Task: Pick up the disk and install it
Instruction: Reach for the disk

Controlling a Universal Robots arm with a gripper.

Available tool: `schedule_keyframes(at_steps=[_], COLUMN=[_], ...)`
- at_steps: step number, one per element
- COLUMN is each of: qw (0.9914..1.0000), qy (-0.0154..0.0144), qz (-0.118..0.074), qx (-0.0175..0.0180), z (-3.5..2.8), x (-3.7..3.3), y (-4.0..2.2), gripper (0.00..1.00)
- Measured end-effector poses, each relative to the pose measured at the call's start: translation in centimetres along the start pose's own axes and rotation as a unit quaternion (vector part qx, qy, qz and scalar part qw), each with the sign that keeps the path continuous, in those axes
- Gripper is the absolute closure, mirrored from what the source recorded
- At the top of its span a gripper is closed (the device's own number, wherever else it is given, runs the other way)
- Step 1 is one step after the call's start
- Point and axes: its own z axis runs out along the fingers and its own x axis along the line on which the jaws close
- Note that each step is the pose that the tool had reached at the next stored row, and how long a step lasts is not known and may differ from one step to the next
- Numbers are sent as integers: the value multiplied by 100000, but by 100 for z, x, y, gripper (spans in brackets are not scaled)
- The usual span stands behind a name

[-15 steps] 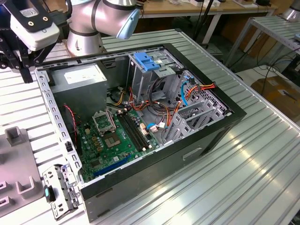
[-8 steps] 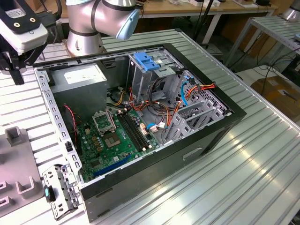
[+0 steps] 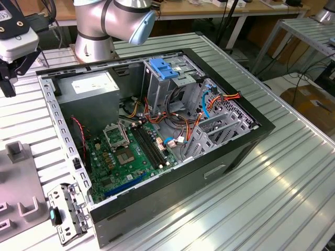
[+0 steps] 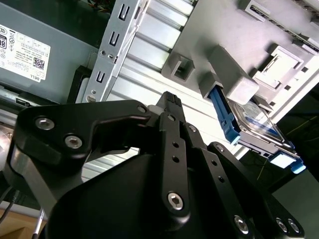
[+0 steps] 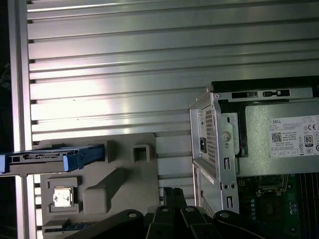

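Observation:
The disk [image 4: 255, 125] is a silver-grey drive with blue side rails, standing on edge in a slot of the grey fixture [image 4: 279, 30]. In the first wrist view the disk [image 5: 45, 159] shows edge-on at the fixture's [image 5: 124, 164] corner. My gripper [image 4: 169, 98] hangs over the ribbed table between the fixture and the computer case. It is apart from the disk, with its black fingers together and nothing between them. Its tips [image 5: 172, 193] also show in the first wrist view. In the exterior view the gripper [image 3: 8, 86] is at the far left, above the table.
The open computer case [image 3: 251, 130] holds a motherboard [image 3: 131, 151], a grey power supply [image 3: 91, 82], a blue latch piece [image 3: 163, 68] and loose cables. A metal bracket [image 3: 68, 212] lies beside the case. The arm's base [image 3: 94, 31] stands behind it.

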Motion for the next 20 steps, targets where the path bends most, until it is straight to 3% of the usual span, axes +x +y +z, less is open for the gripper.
schedule_keyframes(at_steps=[11,20], qw=[100000,100000], qy=[16,13], qz=[2,0], qx=[1,1], z=[1,3], x=[19,149], y=[-2,-12], gripper=[89,89])
